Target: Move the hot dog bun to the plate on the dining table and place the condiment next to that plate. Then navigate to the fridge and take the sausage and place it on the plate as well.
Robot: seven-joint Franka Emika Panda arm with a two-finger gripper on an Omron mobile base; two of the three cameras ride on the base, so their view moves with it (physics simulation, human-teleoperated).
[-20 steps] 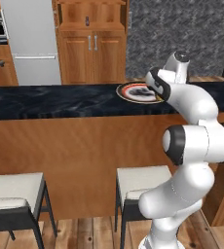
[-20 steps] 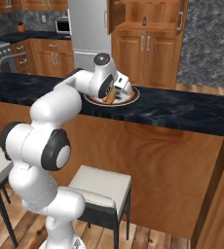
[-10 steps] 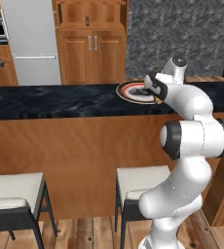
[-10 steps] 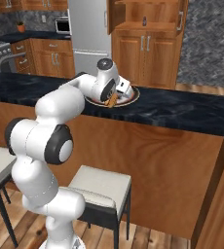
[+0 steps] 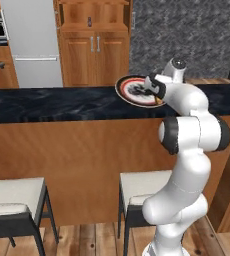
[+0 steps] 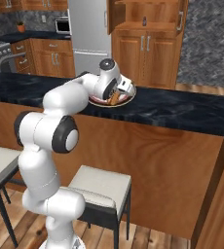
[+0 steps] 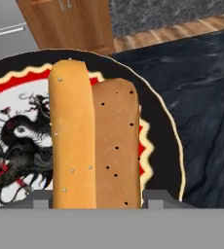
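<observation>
Your gripper (image 7: 97,200) pinches the hot dog bun (image 7: 94,141) just over the plate (image 7: 168,141); both sit above the dining table (image 5: 62,102).

The hot dog bun (image 7: 94,141) was a long tan-orange roll split lengthwise into two halves, dotted with small specks. It lay over the plate (image 7: 158,121), a round dish with a dark rim, a red and cream zigzag band and a black figure on its white centre. The plate sat on the black marbled table (image 5: 62,102), in front of the grey fridge (image 5: 29,42).
</observation>
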